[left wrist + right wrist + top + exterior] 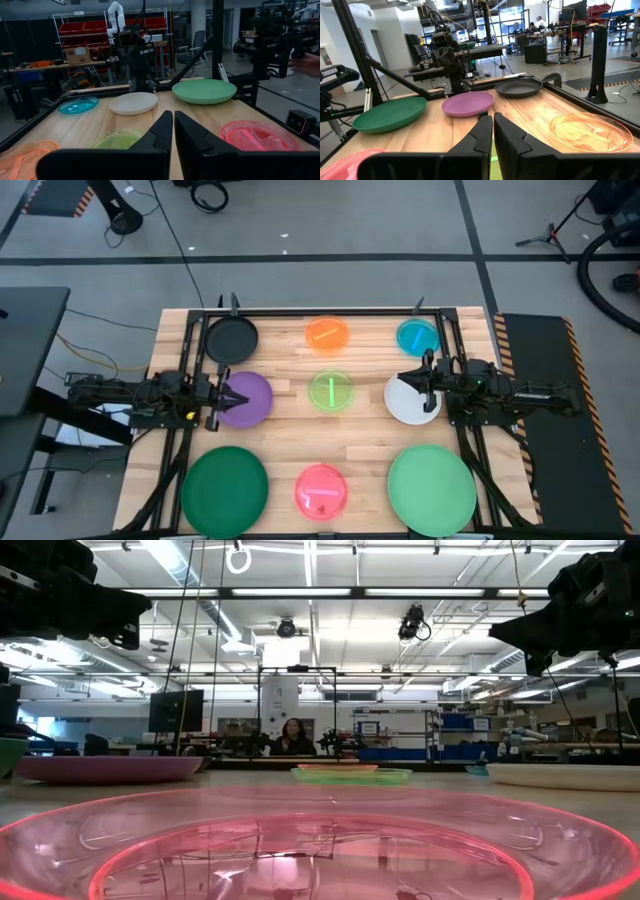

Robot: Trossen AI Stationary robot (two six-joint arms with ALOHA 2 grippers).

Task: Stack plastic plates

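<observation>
Plates lay unstacked across your table, your left gripper hung closed over the purple plate, right gripper closed above the white plate.

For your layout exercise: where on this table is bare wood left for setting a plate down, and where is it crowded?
Bare wood shows in gaps among the plates, such as between the orange plate and lime plate, and between the lime plate and pink plate. The sides are crowded: the left hand is over the purple plate, the right hand over the white plate.
</observation>
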